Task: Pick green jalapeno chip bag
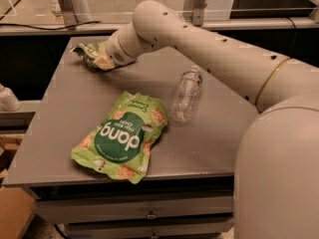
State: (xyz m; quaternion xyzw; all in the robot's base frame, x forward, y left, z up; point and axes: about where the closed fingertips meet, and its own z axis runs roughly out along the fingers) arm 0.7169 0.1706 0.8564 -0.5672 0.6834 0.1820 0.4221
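**At the desk's far left corner: claw set against the small chip bag**

At the far left corner of the desk (55,118), the green jalapeno chip bag (84,53) is seen, crumpled and dark green with pale patches. It lies on the desk top close to the back edge. The claw (103,61) is placed right at the middle of the bag's front side, touching or overlapping it. The claw is slightly open and closing, but whether the bag is actually gripped cannot be told, since the wrist hides that part.

Nearer the front, left of centre, a larger bright-green bag (122,136) marked "dang" is laid flat, well apart from the small bag. Just to its right, a clear plastic water bottle (186,94) is laid on its side, its cap pointed toward the back. Contact between bottle and large bag cannot be judged.

Above the bottle, the cream-coloured arm (214,54) is stretched from the right across the desk to the corner. The right of the view is filled by the robot's rounded body (279,178).
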